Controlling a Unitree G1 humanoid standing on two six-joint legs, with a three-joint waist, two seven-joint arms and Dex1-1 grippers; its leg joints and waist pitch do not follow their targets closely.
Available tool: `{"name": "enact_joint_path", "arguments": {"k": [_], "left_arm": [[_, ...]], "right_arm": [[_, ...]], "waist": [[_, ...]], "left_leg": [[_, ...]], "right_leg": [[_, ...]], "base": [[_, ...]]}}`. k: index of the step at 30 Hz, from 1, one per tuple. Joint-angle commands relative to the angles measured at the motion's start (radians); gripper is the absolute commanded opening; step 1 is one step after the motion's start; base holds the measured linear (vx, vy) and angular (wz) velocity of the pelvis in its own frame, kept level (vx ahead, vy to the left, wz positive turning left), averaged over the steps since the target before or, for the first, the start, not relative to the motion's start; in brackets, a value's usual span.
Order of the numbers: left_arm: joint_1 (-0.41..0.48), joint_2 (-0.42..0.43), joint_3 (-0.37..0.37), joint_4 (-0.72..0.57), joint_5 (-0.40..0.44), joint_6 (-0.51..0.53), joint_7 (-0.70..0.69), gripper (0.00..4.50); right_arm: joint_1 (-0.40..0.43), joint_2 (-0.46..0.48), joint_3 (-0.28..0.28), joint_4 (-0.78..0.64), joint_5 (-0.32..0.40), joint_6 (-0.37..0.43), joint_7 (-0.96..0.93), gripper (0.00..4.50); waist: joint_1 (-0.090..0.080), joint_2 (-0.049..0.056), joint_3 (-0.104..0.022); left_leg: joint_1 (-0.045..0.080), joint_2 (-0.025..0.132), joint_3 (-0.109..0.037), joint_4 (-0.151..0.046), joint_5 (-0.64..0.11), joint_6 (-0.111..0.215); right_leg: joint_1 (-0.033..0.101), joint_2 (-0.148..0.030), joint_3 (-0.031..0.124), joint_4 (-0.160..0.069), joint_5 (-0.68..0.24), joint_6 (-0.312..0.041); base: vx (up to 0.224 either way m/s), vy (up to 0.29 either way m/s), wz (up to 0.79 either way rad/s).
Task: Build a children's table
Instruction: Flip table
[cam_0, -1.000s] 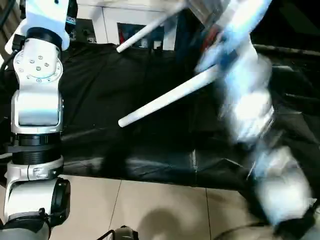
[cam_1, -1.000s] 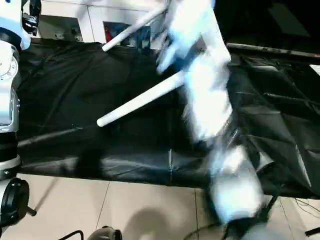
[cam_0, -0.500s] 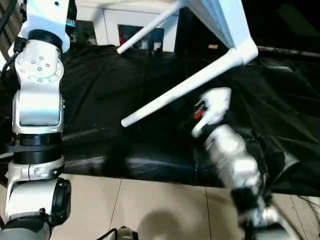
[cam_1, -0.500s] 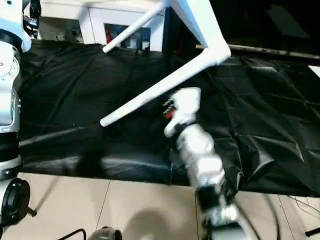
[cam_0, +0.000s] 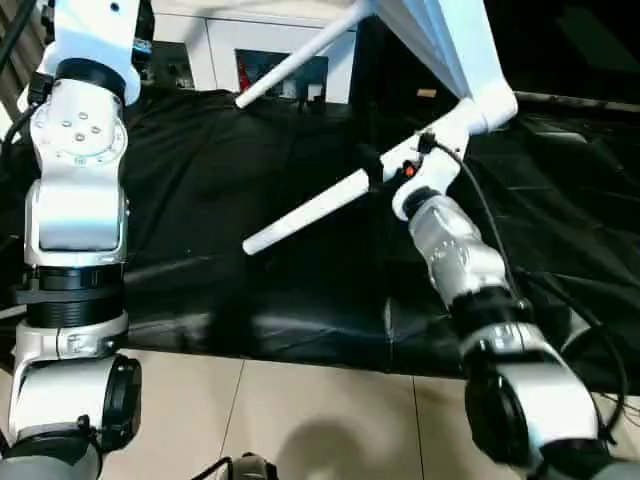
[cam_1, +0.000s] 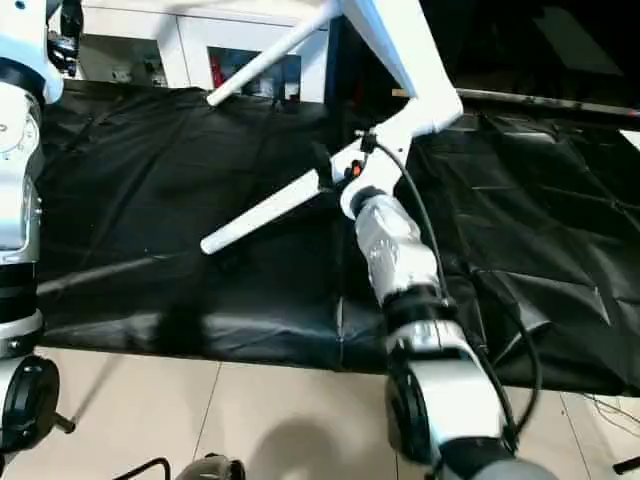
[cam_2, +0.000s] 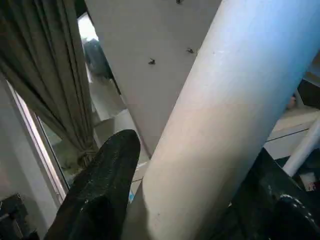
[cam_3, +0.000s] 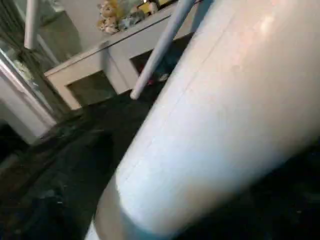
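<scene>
Children's table (cam_0: 455, 50), partly assembled, held tilted in the air above the black-draped surface (cam_0: 250, 190). The white tabletop (cam_0: 440, 35) runs out of view at the upper edge. Two tapered legs are seen seated in it: a near leg (cam_0: 340, 195) set in the rounded corner socket (cam_0: 492, 105) and slanting down toward the robot's left, its free end clear of the surface, and a far leg (cam_0: 295, 60) parallel behind it. How many of the other legs are fitted cannot be told, so the build is judged at least half done, with seating and checking of the legs likely left.

Left hand (cam_2: 185, 200): raised high on its silver arm (cam_0: 75, 190), its black fingers (cam_2: 100, 185) clamped on either side of a thick white tube, evidently a leg of the same table, bearing its weight.

Right hand (cam_0: 385, 170): its forearm (cam_0: 455, 260) reaches up and forward to the near leg just below the corner socket, with the leg close against the wrist camera. The fingers stand around the leg, but whether they are pressing on it or only spread beside it cannot be told.
</scene>
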Motion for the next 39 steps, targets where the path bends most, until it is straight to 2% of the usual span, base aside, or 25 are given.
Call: {"name": "enact_joint_path", "arguments": {"k": [1,2,3,6,10,11,16,21,24,27,29,31,32,33,34,35,36,37,39], "left_arm": [[0.016,-0.031,0.025,0.022,-0.06,0.035,0.011,2.5],[0.018,-0.033,0.029,0.02,-0.063,0.038,0.014,2.5],[0.019,-0.033,0.03,0.02,-0.063,0.038,0.014,2.5],[0.019,-0.033,0.03,0.019,-0.062,0.039,0.015,2.5],[0.023,-0.036,0.031,0.015,-0.063,0.042,0.016,2.5],[0.023,-0.036,0.031,0.015,-0.063,0.042,0.016,2.5],[0.024,-0.041,0.032,0.016,-0.064,0.045,0.02,2.49],[0.033,-0.048,0.041,0.007,-0.069,0.052,0.026,2.49],[0.034,-0.054,0.049,0.008,-0.075,0.053,0.03,2.49],[0.03,-0.069,0.076,0.012,-0.101,0.044,0.04,2.45],[0.032,-0.088,0.106,0.017,-0.132,0.031,0.046,2.44],[0.034,-0.098,0.117,0.019,-0.147,0.025,0.046,2.4],[0.043,-0.113,0.129,0.023,-0.169,0.02,0.039,2.38],[0.049,-0.122,0.136,0.025,-0.182,0.018,0.033,2.38],[0.07,-0.144,0.139,0.032,-0.212,0.017,0.015,2.31],[0.081,-0.152,0.136,0.037,-0.219,0.014,0.009,2.26],[0.088,-0.157,0.134,0.039,-0.223,0.012,0.006,2.26],[0.098,-0.163,0.131,0.043,-0.228,0.008,0.001,2.21],[0.124,-0.174,0.122,0.052,-0.23,0.005,-0.006,1.94]], "right_arm": [[-0.038,-0.008,-0.035,0.046,0.033,-0.012,0.037,3.79],[-0.052,-0.005,-0.066,0.06,0.069,0.001,0.074,3.72],[-0.058,-0.005,-0.076,0.069,0.075,0.003,0.088,3.72],[-0.069,-0.009,-0.082,0.089,0.073,0.003,0.132,3.35],[-0.082,-0.017,-0.088,0.115,0.079,-0.005,0.169,3.16],[-0.082,-0.017,-0.088,0.115,0.079,-0.005,0.169,2.94],[-0.099,-0.024,-0.099,0.147,0.074,-0.008,0.207,2.72],[-0.11,-0.036,-0.108,0.152,0.063,-0.033,0.213,2.22],[-0.121,-0.056,-0.113,0.143,0.059,-0.044,0.206,2.16],[-0.122,-0.078,-0.098,0.096,0.038,-0.056,0.204,2.06],[-0.112,-0.098,-0.079,0.026,0.001,-0.088,0.176,2.04],[-0.105,-0.107,-0.068,-0.01,-0.015,-0.092,0.171,1.98],[-0.09,-0.125,-0.039,-0.07,-0.056,-0.104,0.163,1.96],[-0.08,-0.137,-0.02,-0.109,-0.082,-0.111,0.159,1.96],[-0.058,-0.161,0.015,-0.205,-0.128,-0.108,0.149,1.92],[-0.048,-0.171,0.032,-0.241,-0.149,-0.104,0.143,1.92],[-0.042,-0.176,0.041,-0.26,-0.162,-0.102,0.14,1.92],[-0.031,-0.18,0.056,-0.292,-0.178,-0.093,0.137,1.91],[-0.008,-0.186,0.083,-0.351,-0.216,-0.082,0.121,1.87]], "waist": [[-0.008,0.002,-0.082],[-0.008,-0.001,-0.082],[-0.008,-0.001,-0.082],[-0.007,0.0,-0.08],[-0.007,0.001,-0.081],[-0.007,0.0,-0.081],[-0.006,-0.003,-0.082],[-0.006,-0.005,-0.08],[-0.005,-0.005,-0.08],[-0.005,-0.007,-0.078],[-0.002,-0.007,-0.081],[0.001,-0.009,-0.086],[0.002,-0.007,-0.087],[0.007,-0.009,-0.091],[0.009,-0.008,-0.096],[0.009,-0.01,-0.097],[0.01,-0.012,-0.095],[0.01,-0.007,-0.095],[0.008,-0.008,-0.094]], "left_leg": [[0.042,0.045,-0.027,-0.075,-0.285,-0.049],[0.043,0.045,-0.026,-0.074,-0.297,-0.043],[0.043,0.045,-0.026,-0.074,-0.297,-0.043],[0.043,0.048,-0.028,-0.077,-0.307,-0.046],[0.043,0.048,-0.027,-0.077,-0.306,-0.051],[0.043,0.048,-0.028,-0.076,-0.303,-0.05],[0.041,0.048,-0.026,-0.075,-0.285,-0.039],[0.042,0.05,-0.026,-0.075,-0.29,-0.035],[0.043,0.049,-0.026,-0.075,-0.294,-0.035],[0.042,0.048,-0.025,-0.076,-0.299,-0.038],[0.043,0.049,-0.024,-0.074,-0.28,-0.037],[0.038,0.045,-0.023,-0.068,-0.221,-0.029],[0.037,0.045,-0.023,-0.067,-0.207,-0.025],[0.038,0.044,-0.021,-0.061,-0.158,-0.017],[0.035,0.042,-0.02,-0.054,-0.094,-0.003],[0.032,0.04,-0.019,-0.052,-0.076,0.008],[0.026,0.036,-0.017,-0.05,-0.07,0.027],[0.026,0.037,-0.018,-0.049,-0.077,0.029],[0.032,0.042,-0.02,-0.052,-0.1,0.027]], "right_leg": [[0.024,-0.051,0.027,-0.074,-0.146,-0.18],[0.024,-0.052,0.028,-0.076,-0.169,-0.182],[0.024,-0.052,0.028,-0.076,-0.169,-0.182],[0.022,-0.053,0.027,-0.079,-0.203,-0.181],[0.021,-0.054,0.027,-0.078,-0.198,-0.186],[0.022,-0.054,0.027,-0.077,-0.194,-0.188],[0.024,-0.054,0.027,-0.077,-0.188,-0.195],[0.022,-0.056,0.027,-0.079,-0.203,-0.197],[0.021,-0.054,0.027,-0.079,-0.21,-0.197],[0.02,-0.054,0.027,-0.081,-0.221,-0.196],[0.021,-0.053,0.027,-0.079,-0.195,-0.191],[0.024,-0.05,0.025,-0.071,-0.126,-0.196],[0.025,-0.05,0.025,-0.068,-0.105,-0.197],[0.026,-0.046,0.023,-0.062,-0.044,-0.197],[0.027,-0.041,0.021,-0.052,0.048,-0.205],[0.027,-0.038,0.021,-0.049,0.081,-0.207],[0.029,-0.038,0.021,-0.049,0.097,-0.211],[0.029,-0.039,0.021,-0.05,0.089,-0.21],[0.027,-0.039,0.02,-0.054,0.072,-0.213]], "base": [[0.0,0.0,0.0],[0.0,0.0,0.0],[0.0,0.0,0.0],[0.0,0.0,0.0],[0.0,0.0,0.0],[0.0,0.0,0.0],[0.0,0.0,0.0],[0.0,0.0,0.0],[0.0,0.0,0.0],[0.0,0.0,0.0],[0.0,0.0,0.0],[0.0,0.0,0.0],[0.0,0.0,0.0],[0.0,0.0,0.0],[0.0,0.0,0.0],[0.0,0.0,0.0],[0.0,0.0,0.0],[0.0,0.0,0.0],[0.0,0.0,0.0]]}}
